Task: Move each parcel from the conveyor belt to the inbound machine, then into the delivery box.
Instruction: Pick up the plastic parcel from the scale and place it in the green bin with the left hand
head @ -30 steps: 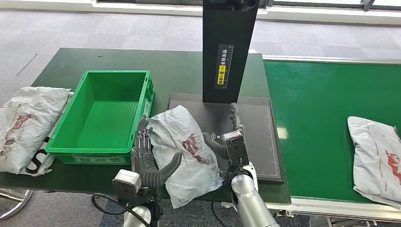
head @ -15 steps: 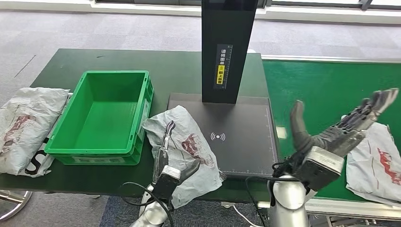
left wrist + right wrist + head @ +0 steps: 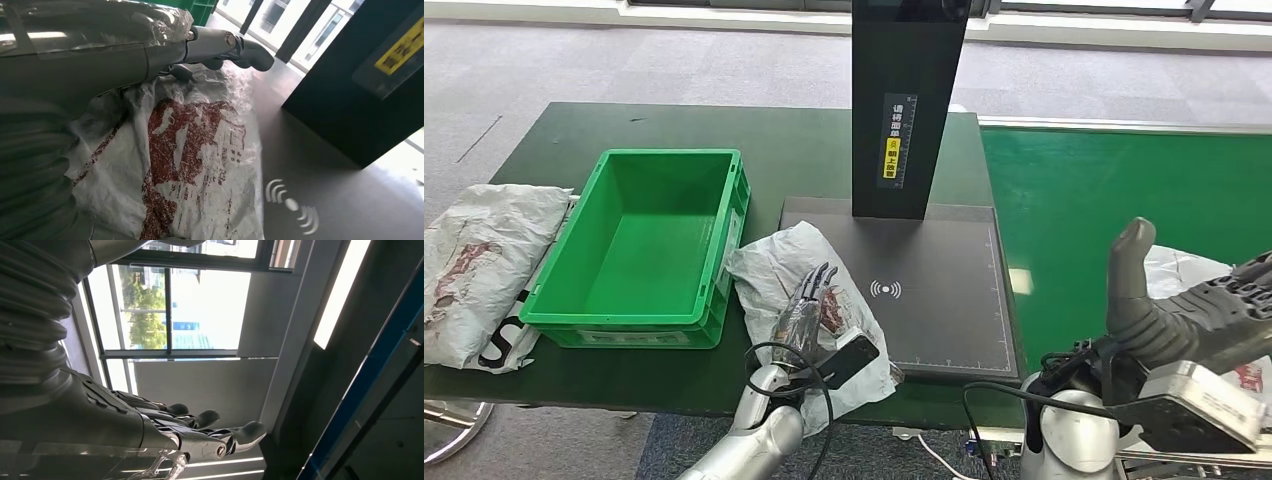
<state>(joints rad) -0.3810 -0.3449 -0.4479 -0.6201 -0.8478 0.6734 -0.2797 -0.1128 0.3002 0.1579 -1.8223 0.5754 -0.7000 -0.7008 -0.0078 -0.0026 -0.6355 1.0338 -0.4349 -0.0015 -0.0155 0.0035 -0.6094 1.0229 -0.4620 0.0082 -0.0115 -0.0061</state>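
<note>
A grey-white parcel (image 3: 769, 272) with red print lies half on the table and half over the left edge of the black inbound machine plate (image 3: 949, 290). My left hand (image 3: 809, 312) rests flat on top of it, fingers stretched out and thumb spread to the side. The left wrist view shows the same parcel (image 3: 200, 150) under the straight fingers (image 3: 235, 47). Raised over the green conveyor belt (image 3: 1104, 190), my right hand (image 3: 1189, 312) is open with its thumb up and holds nothing. It partly hides a second parcel (image 3: 1179, 265) on the belt. The green delivery box (image 3: 664, 155) stands empty to the left.
The machine's black column (image 3: 909, 100) rises at the back of the plate. Another parcel (image 3: 484, 255) lies at the table's left end, beside the box. The right wrist view looks up at windows past the open right hand (image 3: 150, 432).
My right hand left the parcel on the plate, swung right over the belt and now sits higher and nearer the camera. My left hand turned and slid forward onto the parcel.
</note>
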